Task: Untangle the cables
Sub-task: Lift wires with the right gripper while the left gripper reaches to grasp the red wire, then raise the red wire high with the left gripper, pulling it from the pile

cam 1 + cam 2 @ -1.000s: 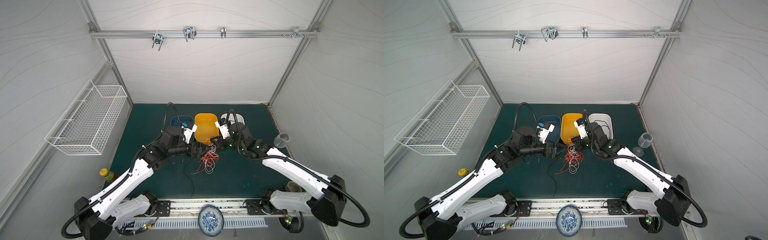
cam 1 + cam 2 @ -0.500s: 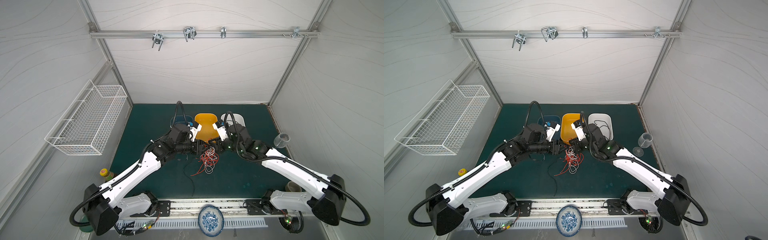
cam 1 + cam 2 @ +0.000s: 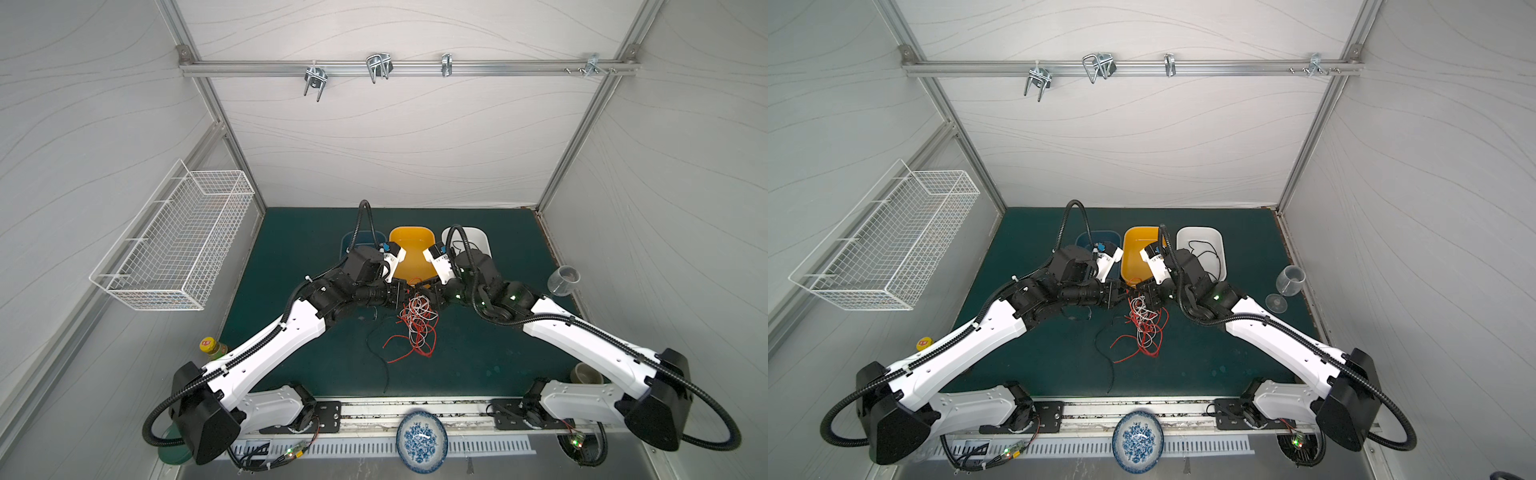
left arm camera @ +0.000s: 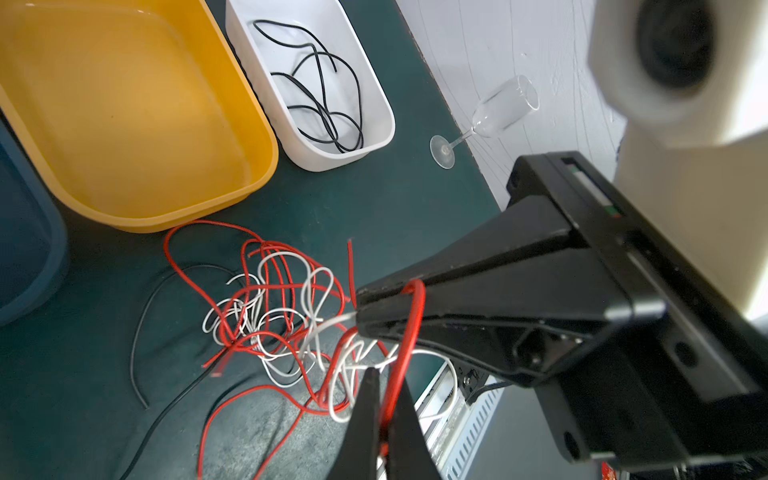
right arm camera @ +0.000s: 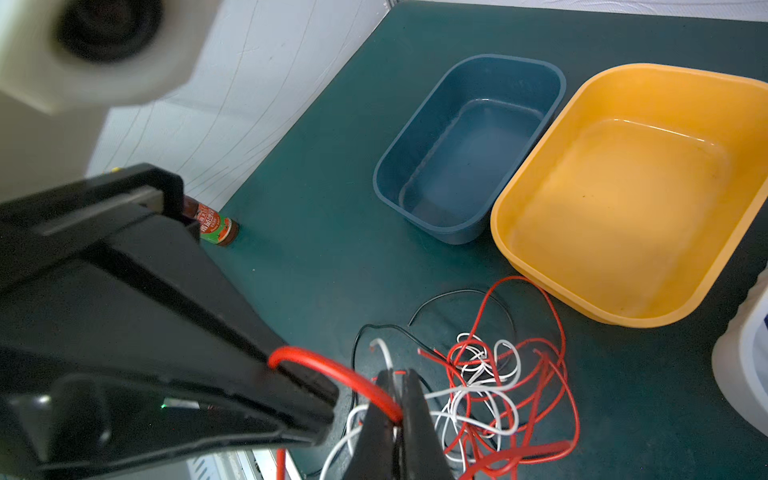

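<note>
Pincer-wise, the left pincer (image 4: pixel 386 380) is clamped tight on a red cable (image 4: pixel 411 336), and the right pincer (image 5: pixel 397 374) is pinched closed on that same red cable just beside it, so a short red loop bridges the two tips. They meet nose to nose over the green worktop (image 3: pixel 291 249), right in front of the yellow tub (image 3: pixel 411 249). The rest of the cables (image 3: pixel 415 322), a red and white knot, trails down from the tips and spreads over the worktop toward the front edge. One loose black cable (image 4: pixel 133 357) curls along the side of the knot. The white tub (image 3: pixel 1200 237) next to the yellow one has a coiled black cable (image 4: pixel 324 104) in it, the blue tub (image 5: pixel 469 145) sits on the yellow one's other side, and a wine glass (image 4: pixel 498 112) is over by the wall
</note>
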